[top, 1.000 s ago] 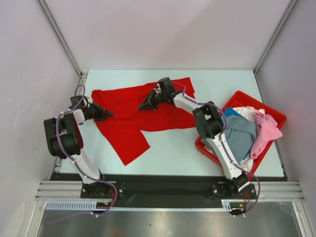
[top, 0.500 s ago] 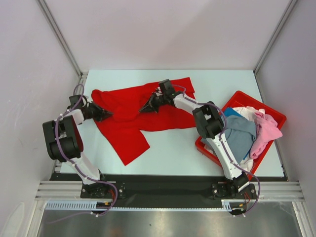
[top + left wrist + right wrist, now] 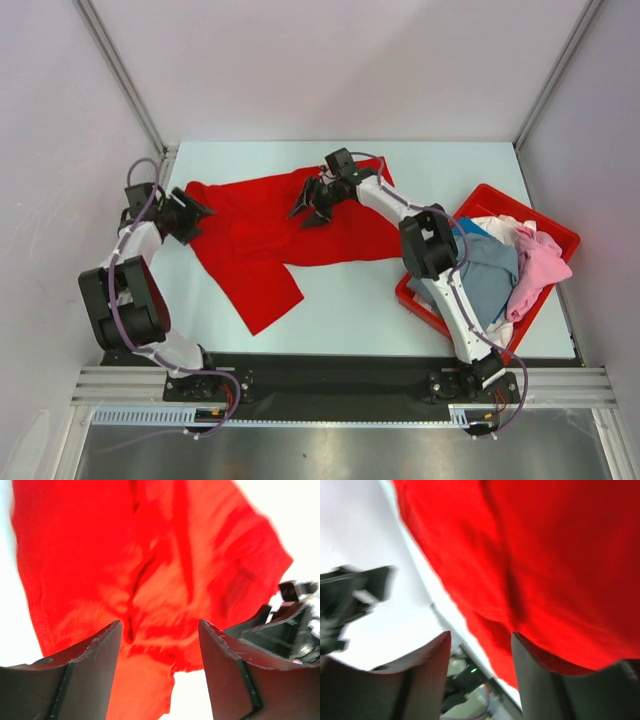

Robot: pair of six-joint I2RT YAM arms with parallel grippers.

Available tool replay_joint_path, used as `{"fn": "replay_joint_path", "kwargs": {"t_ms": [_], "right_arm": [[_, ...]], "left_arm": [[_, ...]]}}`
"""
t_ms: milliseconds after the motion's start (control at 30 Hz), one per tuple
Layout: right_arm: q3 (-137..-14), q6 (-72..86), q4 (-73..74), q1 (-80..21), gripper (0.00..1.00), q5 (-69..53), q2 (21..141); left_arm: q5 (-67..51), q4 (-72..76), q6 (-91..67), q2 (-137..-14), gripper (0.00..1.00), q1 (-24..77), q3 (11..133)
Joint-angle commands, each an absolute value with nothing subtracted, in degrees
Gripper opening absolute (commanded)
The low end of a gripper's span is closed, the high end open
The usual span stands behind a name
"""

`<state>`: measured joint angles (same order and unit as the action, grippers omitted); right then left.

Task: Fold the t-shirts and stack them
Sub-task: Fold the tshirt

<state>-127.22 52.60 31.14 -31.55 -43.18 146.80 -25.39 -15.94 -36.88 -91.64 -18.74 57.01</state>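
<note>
Both let go: left end effector and right end effector gape empty over red t-shirt; spreading step, probably regrasp edges next.

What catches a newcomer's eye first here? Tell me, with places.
A large bright red cloth t-shirt sprawls across the pale table. The open left gripper hangs at its left edge, the open right gripper over its far side. At right, a red plastic bin holds heaped shirts.
</note>
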Motion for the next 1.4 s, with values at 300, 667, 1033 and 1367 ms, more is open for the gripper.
{"fn": "replay_joint_path", "kwargs": {"t_ms": [300, 667, 1033, 1367], "right_arm": [[-130.51, 32.7, 33.4, -17.07, 0.6, -17.24, 139.65], [-133.5, 24.08, 25.58, -7.56, 0.63, -16.26, 146.16], [-135.7, 28.99, 14.44, -4.39, 0.69, -23.99, 151.78], [-140.53, 39.81, 5.9, -4.39, 0.64, -25.31, 159.69]], "left_arm": [[-18.64, 1.14, -33.75, -109.32, 0.52, -19.6, 78.21], [-17.84, -0.61, -37.7, -122.78, 0.55, -19.69, 90.69], [-16.96, -7.9, -49.13, -128.67, 0.54, -20.21, 97.38], [-18.54, -8.44, -51.41, -132.89, 0.46, -20.56, 100.55]]}}
